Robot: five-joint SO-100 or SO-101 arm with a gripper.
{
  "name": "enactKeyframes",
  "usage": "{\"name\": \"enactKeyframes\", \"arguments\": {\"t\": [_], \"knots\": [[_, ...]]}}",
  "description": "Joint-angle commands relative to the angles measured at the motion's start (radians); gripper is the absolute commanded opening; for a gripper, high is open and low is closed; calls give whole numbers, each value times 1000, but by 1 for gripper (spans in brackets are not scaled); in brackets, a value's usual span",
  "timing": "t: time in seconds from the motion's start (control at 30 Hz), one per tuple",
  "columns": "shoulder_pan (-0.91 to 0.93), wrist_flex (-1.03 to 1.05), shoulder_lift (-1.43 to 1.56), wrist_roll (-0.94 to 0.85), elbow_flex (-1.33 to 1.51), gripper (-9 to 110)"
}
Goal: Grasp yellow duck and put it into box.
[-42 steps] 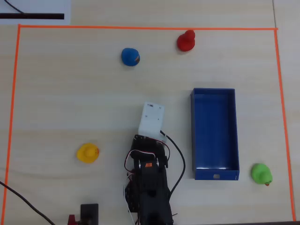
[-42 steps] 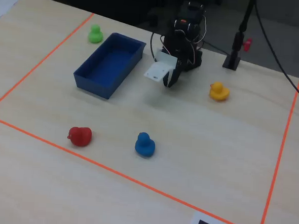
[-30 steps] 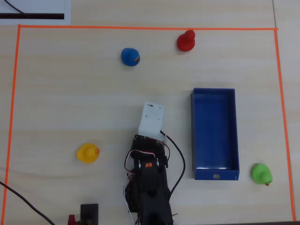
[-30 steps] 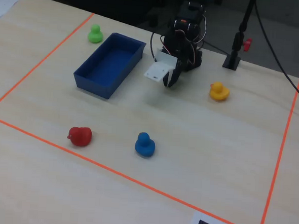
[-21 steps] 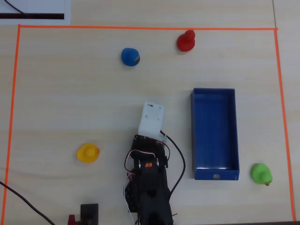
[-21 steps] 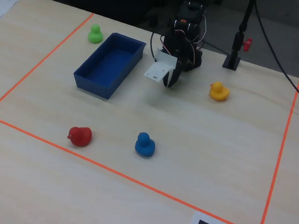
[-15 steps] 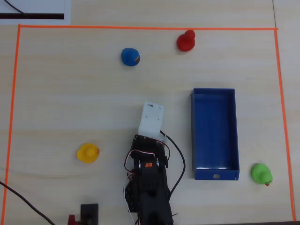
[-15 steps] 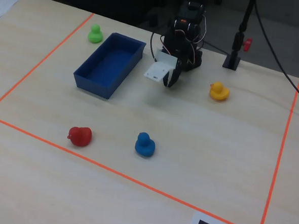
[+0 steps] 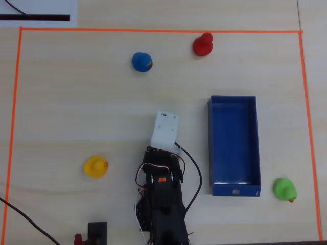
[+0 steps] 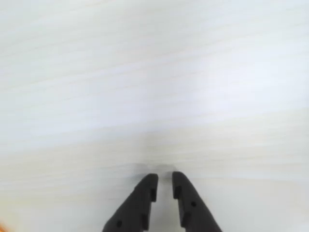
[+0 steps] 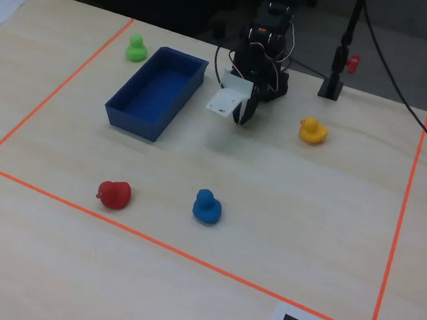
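Note:
The yellow duck [image 9: 95, 166] sits on the pale wooden table, left of the arm in the overhead view and right of it in the fixed view [image 11: 312, 130]. The box [image 9: 234, 191] is a long dark blue open tray, empty, right of the arm in the overhead view and left of it in the fixed view [image 11: 132, 122]. My gripper [image 10: 165, 178] hangs over bare table between duck and box, its black fingers almost together with nothing between them. In the overhead view the white wrist housing [image 9: 165, 130] hides it. In the fixed view the gripper [image 11: 241, 118] points down.
A blue duck [image 9: 142, 62] and a red duck [image 9: 203, 44] sit at the far side. A green duck [image 9: 284, 189] sits beside the box's near end. Orange tape [image 9: 153, 30] frames the work area. A black stand [image 11: 333, 84] is by the arm's base.

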Motion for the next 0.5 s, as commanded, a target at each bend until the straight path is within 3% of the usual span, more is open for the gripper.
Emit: {"name": "enactKeyframes", "arguments": {"t": [0.0, 0.47], "knots": [[3, 23, -2, 8, -6, 0], [21, 23, -2, 0, -6, 0]]}}
